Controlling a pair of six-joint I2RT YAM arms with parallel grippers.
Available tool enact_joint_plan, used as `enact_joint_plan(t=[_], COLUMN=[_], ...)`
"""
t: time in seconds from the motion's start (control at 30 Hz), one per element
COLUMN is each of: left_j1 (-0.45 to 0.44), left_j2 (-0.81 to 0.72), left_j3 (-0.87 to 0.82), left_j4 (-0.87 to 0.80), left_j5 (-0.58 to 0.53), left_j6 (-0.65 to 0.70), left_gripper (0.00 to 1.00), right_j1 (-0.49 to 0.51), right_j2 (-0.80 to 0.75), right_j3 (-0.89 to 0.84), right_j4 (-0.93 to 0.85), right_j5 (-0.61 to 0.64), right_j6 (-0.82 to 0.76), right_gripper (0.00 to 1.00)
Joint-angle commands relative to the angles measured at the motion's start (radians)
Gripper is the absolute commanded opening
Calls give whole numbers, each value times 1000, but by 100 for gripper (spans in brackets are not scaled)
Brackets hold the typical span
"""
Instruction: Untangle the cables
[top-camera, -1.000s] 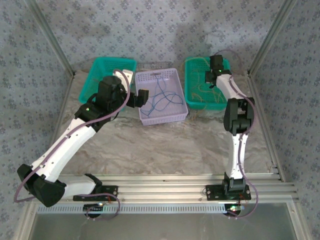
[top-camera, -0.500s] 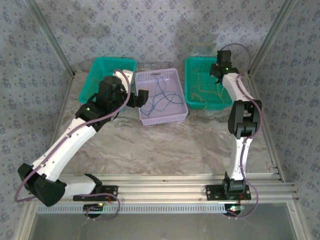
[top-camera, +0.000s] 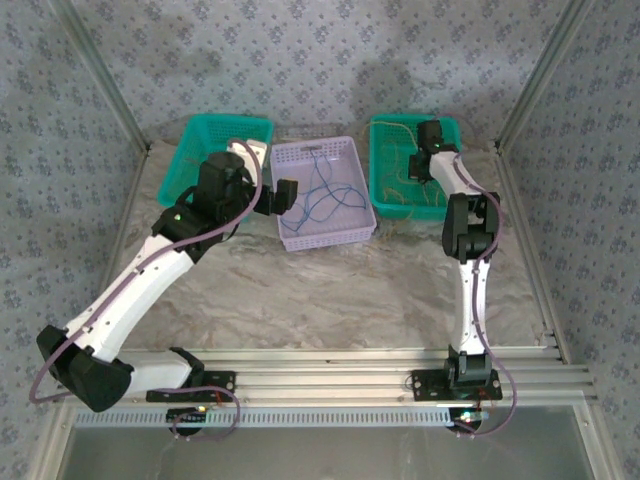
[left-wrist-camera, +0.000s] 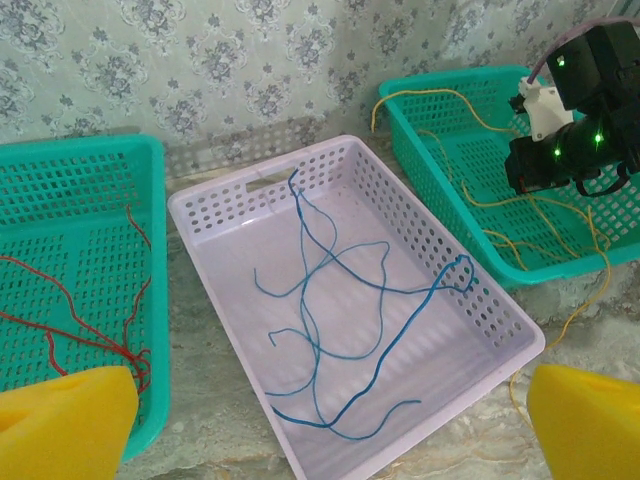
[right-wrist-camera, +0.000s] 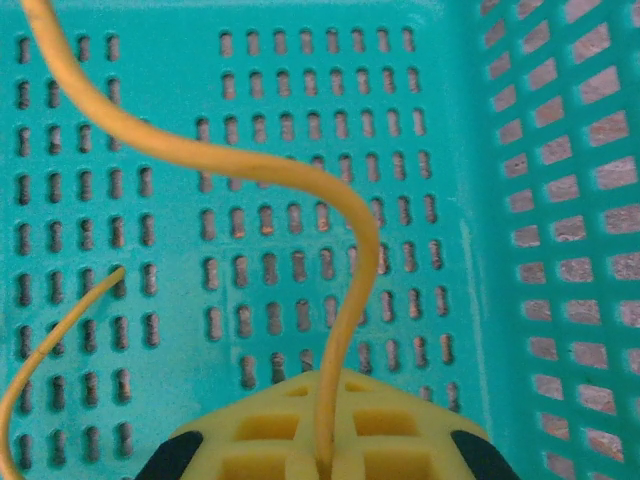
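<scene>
Mostly sorted | thin red wires (left-wrist-camera: 130, 355) in left teal plastic basket (left-wrist-camera: 80, 150), blue wires (left-wrist-camera: 395, 340) in lilac perforated basket (left-wrist-camera: 400, 200), yellow wires (left-wrist-camera: 430, 92) in right teal basket (left-wrist-camera: 450, 78) | right gripper (right-wrist-camera: 325, 450) pinches one yellow wire (right-wrist-camera: 340, 200); left gripper (left-wrist-camera: 325, 420) spread, empty | left to do, likely: yellow strand (left-wrist-camera: 570, 320) trailing over the rim

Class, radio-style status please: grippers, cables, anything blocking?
Left gripper open, facing purple basket. Right gripper shut on yellow cable, in green basket. Nothing blocking.
</scene>
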Motion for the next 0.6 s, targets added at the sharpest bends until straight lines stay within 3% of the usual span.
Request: enact_joint_plan(t=[0.0,0.2,0.37,0.57], left_j1=[8,8,10,10], left_j2=[10,24,34,43], left_j3=[9,17,19,22], left_j4=[-1,-10,-15,-21], left_j5=[8,13,11,11], left_j6=[6,6,10,10], left_gripper=[100,100,99,100], right_j1=[1,0,-10,-11], right_j2=[3,29,-108,-287], right_j3=[43,128,22,-81], right_j4=[-75,-148,-59,12], right_j5=[11,25,-13,-21], right_j6=[-22,-19,20,86], right_gripper=[0,7,40,51])
